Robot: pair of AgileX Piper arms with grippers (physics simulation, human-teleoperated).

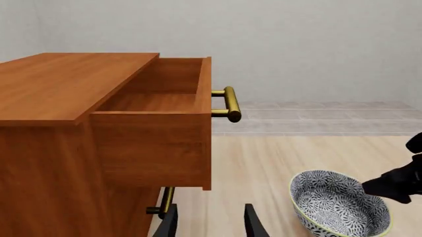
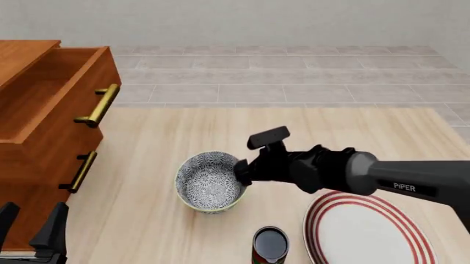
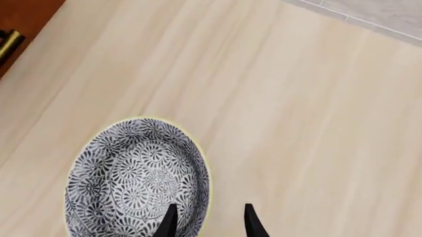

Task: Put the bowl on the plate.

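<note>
Right pincer (image 3: 206,222) open, straddling the bowl (image 3: 137,178) rim, nothing gripped. If I close off-centre, bowl tips or skids into the can (image 2: 269,245) beside the plate (image 2: 367,231).

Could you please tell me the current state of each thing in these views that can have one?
Top drawer: pulled open, nothing visible inside.
Lower drawer: shut.
Bowl: upright on the table, empty, not on the plate.
Plate: flat on the table, bare.
Can: upright, beside the plate.
Right claw: open, straddling the bowl's rim.
Left claw: open, holding nothing.
</note>
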